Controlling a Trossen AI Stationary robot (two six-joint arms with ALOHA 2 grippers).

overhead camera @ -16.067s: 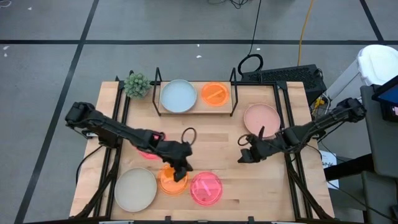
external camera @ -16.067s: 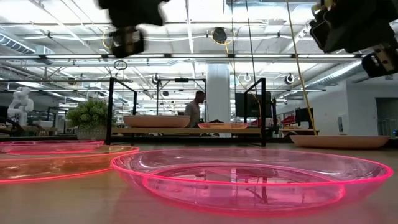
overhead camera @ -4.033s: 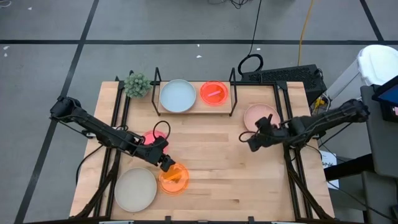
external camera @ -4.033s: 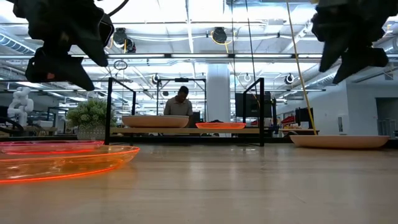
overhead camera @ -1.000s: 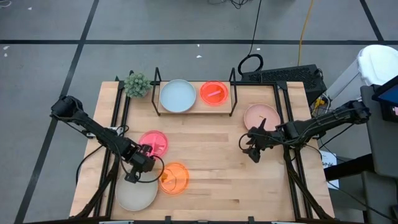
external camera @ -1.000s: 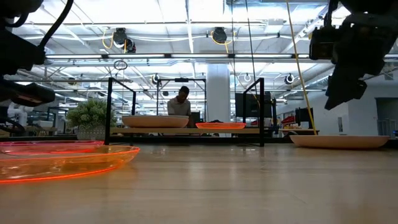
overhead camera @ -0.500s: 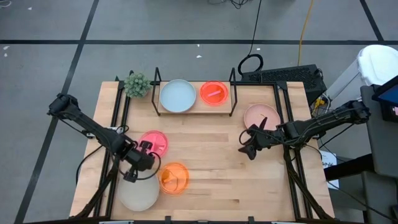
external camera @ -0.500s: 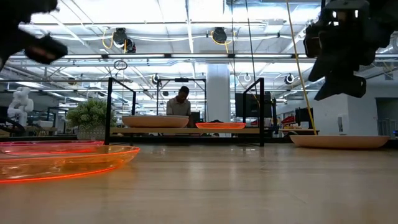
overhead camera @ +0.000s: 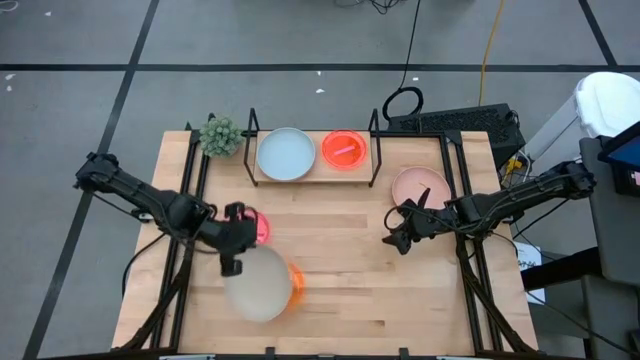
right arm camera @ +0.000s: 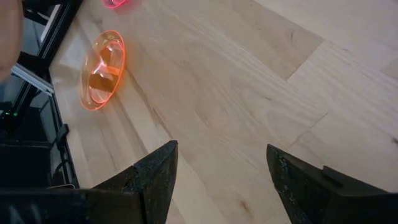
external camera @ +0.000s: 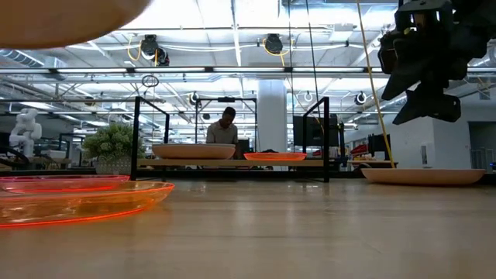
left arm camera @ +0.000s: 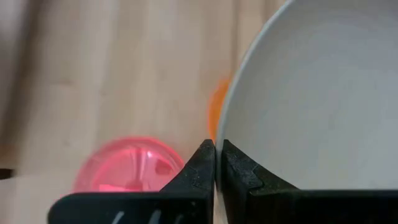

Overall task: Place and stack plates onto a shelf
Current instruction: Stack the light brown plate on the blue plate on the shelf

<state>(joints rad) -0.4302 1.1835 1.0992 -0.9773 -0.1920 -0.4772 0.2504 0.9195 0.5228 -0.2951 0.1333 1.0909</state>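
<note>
Near edge first: half a second ago the cream plate (overhead camera: pixel 258 283) lay flat on the surface (overhead camera: pixel 340 300) at about 7 o'clock; now we see it lifted off the wood and swung toward centre, covering most of the orange plate (overhead camera: pixel 294 283) below it. In the low view its pale underside (external camera: pixel 62 17) fills the top left corner, well clear of the wood. We judge the pick is done and the carry to the shelf (overhead camera: pixel 312 160) is starting.

Left gripper (left arm camera: pixel 215 163): fingers pinched together on the cream plate's rim (left arm camera: pixel 231 118), thin wall clamped between them, plate hanging out beyond the fingertips. In the high view the left gripper (overhead camera: pixel 233 262) sits at the plate's 10 o'clock edge. Edge grip on a wide plate looks liable to tilt or slip, we think.

Just beyond, the neon pink plate (overhead camera: pixel 258 226) rests on the surface at roughly 9 o'clock, partly under the left arm.

Right gripper (right arm camera: pixel 219 163): fingers partly open, holding nothing, hovering over bare wood at about 3 o'clock; in the high view it is at (overhead camera: pixel 396 240). The pale pink plate (overhead camera: pixel 420 187) lies just past it, toward 2 o'clock.

Far edge, 12 o'clock: the shelf already carries a light blue plate (overhead camera: pixel 286 154) and a red-orange plate stack (overhead camera: pixel 345 150). A small potted plant (overhead camera: pixel 219 136) stands just beside its 11 o'clock end.
</note>
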